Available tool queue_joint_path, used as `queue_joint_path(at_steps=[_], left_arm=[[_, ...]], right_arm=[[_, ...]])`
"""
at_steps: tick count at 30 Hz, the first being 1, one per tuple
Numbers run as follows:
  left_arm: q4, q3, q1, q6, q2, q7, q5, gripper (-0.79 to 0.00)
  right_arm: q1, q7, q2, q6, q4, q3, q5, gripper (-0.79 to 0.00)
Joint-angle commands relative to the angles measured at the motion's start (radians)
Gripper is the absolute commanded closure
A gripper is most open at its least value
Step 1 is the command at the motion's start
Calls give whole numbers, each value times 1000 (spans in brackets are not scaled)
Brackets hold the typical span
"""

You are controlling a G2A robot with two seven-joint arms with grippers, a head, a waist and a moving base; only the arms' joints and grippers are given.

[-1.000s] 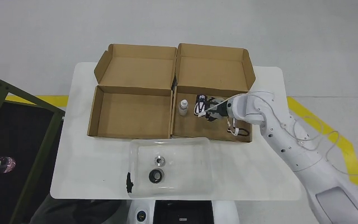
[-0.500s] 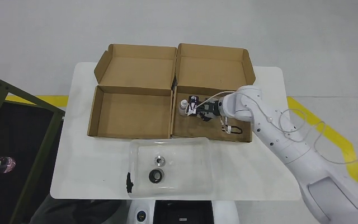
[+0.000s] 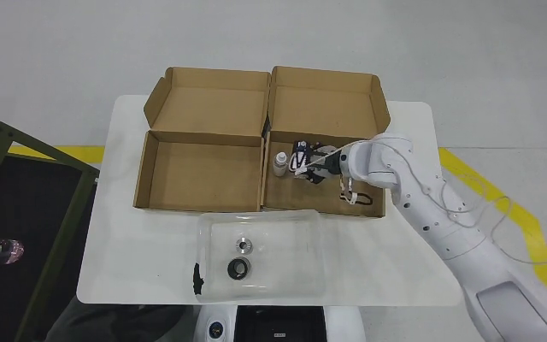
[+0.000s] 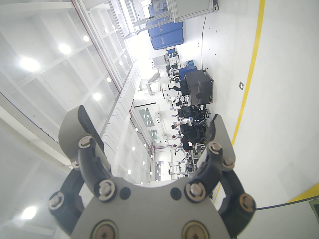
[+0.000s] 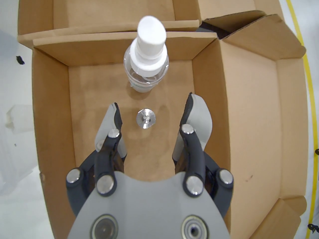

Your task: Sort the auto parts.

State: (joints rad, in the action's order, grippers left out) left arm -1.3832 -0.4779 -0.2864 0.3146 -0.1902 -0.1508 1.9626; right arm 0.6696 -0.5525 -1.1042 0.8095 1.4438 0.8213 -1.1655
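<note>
Your L gripper (image 4: pixel 149 115) is spread, nothing in it. Clear tray (image 3: pixel 205 224) at worktop front edge holds 1 black ring (image 3: pixel 238 269) & 1 silver disc (image 3: pixel 245 245). In R box (image 3: pixel 323 113), bottle (image 5: pixel 147 65) stands by its left wall, 1 metal part (image 5: pixel 146 118) just beside it, under your R gripper (image 5: pixel 152 100), spread wide, touching neither.

Right tool (image 5: pixel 153 105) points down with jaws apart, its arm bent inward at the wrist; left tool (image 4: pixel 149 114) tilts upward, jaws wide apart
</note>
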Motion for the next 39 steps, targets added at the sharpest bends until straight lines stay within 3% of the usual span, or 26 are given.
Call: queue_joint_path(at_steps=[1,9,13,18,21,25,29,39], left_arm=[[0,0,0,0,0,0,0,-785],[0,0,0,0,0,0,0,-785],[0,0,0,0,0,0,0,-785],[0,0,0,0,0,0,0,-785],[0,0,0,0,0,0,0,-785],[0,0,0,0,0,0,0,-785],[0,0,0,0,0,0,0,-785],[0,0,0,0,0,0,0,-785]], right_arm=[[37,0,15,0,63,41,-8,-526],[187,7,57,-3,298,156,-31,-545],[250,36,67,-19,391,177,-60,-453],[309,72,70,-31,470,172,-87,-533],[329,94,70,-24,501,156,-99,-566],[339,93,66,-12,542,115,-137,-533],[338,98,57,-1,564,62,-150,-548],[306,114,23,0,504,-76,-173,-533]])
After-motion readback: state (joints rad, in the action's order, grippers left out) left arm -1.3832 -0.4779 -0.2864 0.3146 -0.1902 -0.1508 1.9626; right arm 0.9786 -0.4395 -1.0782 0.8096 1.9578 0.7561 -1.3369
